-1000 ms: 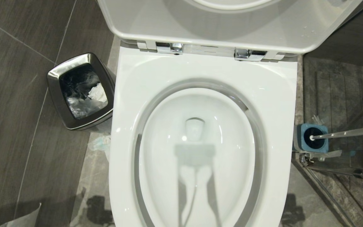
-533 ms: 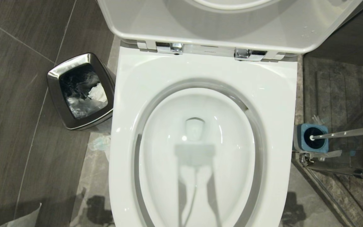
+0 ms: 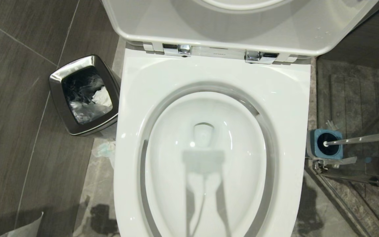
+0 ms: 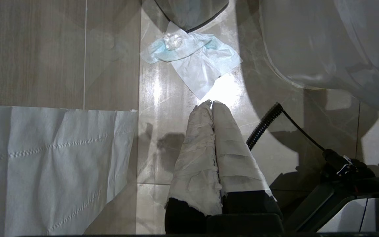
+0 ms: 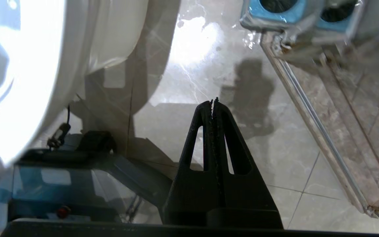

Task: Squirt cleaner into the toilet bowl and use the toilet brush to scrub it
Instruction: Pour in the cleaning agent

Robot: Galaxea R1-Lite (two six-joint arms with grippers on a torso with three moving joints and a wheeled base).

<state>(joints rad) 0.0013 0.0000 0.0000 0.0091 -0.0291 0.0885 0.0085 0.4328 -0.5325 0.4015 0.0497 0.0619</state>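
— White bowl (image 3: 209, 158) dead centre, dry of cleaner; brush (image 3: 357, 141) parked at 3 o'clock. Anything changed?
— Only a floor shadow grew (right side). Right pincer (image 5: 213, 100) and left pincer (image 4: 211, 103) both clamped, empty.

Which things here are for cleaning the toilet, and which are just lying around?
For the job:
- toilet bowl, lid up
- toilet brush, standing in its blue holder

Just lying about:
- steel waste bin, beside the toilet
- crumpled tissue on the floor
- white paper sheet

No cleaner bottle shows.
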